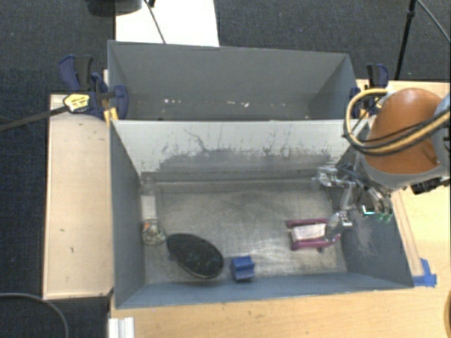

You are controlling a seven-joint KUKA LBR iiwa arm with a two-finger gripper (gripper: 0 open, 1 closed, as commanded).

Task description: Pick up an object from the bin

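The maroon-and-white packet (pixel 309 234) lies flat on the bin floor, right of centre and near the front wall. It is thin and rectangular, pale on top with a dark band along its lower edge. Its surface looks smooth, probably card or film.

The gripper (pixel 341 218) sits low inside the bin (pixel 225 150) at the packet's right end, either touching it or just beside it. Whether the gripper is open or closed cannot be determined.

Judged step: approach, with the grasp not yet made. The next move calls for straddling the packet's narrow side, since a flat item on scratched metal offers little edge.

Well apart to the left lie a blue block (pixel 242 267), a black oval pad (pixel 194 255) and a small clear item (pixel 150 232).
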